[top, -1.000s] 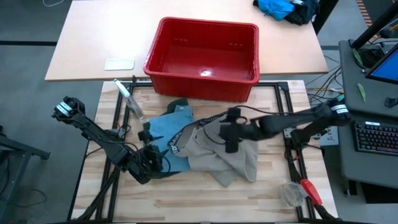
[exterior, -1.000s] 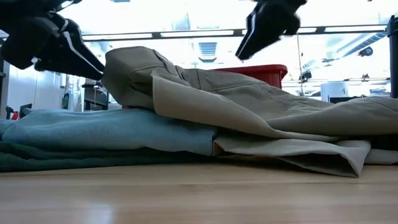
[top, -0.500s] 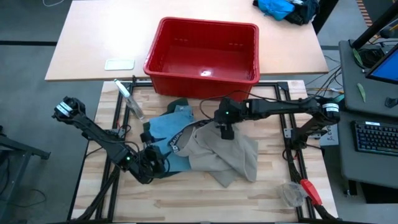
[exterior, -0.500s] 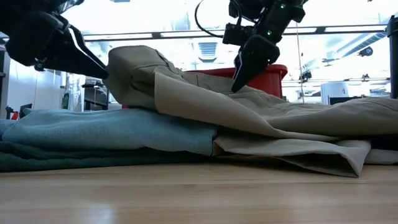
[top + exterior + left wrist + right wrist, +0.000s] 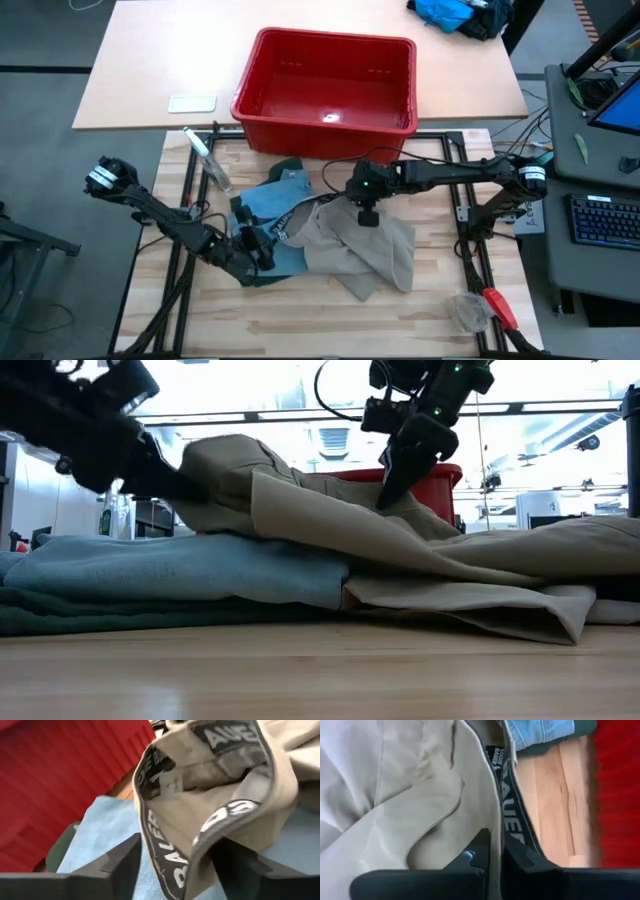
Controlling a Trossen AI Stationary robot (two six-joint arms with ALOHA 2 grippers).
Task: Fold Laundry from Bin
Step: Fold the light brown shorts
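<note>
The laundry lies heaped on the wooden table [image 5: 430, 290]. A khaki piece [image 5: 365, 250] is on top, over light blue denim [image 5: 262, 208] and a dark green garment [image 5: 288, 166]. The red bin [image 5: 325, 85] stands behind the heap. My right gripper [image 5: 366, 216] is shut on the khaki piece at its far side. My left gripper [image 5: 175, 870] is open at the heap's left. Its fingers stand on either side of the khaki piece's black lettered waistband [image 5: 165, 855]. My right gripper pinches the khaki piece at its waistband edge [image 5: 496, 827] between its two fingers [image 5: 480, 851], beside the black lettered band. It comes from above, slanting down [image 5: 385, 488]. The cloth rises a little to the fingers and the rest lies on the heap. Whether my left gripper's fingers touch the waistband, I cannot tell.
A clear bottle [image 5: 210, 160] lies at the table's far left. A red-handled tool [image 5: 497, 305] and a clear lump [image 5: 466, 312] lie near the right front corner. A bright blue heap [image 5: 450, 12] sits on the far table, and a keyboard [image 5: 605, 220] is at the right.
My right gripper has come down onto the khaki piece's waistband. The cloth there now stands a little lower. My left gripper has moved toward the table's right and sunk, so that its fingers now flank the waistband.
</note>
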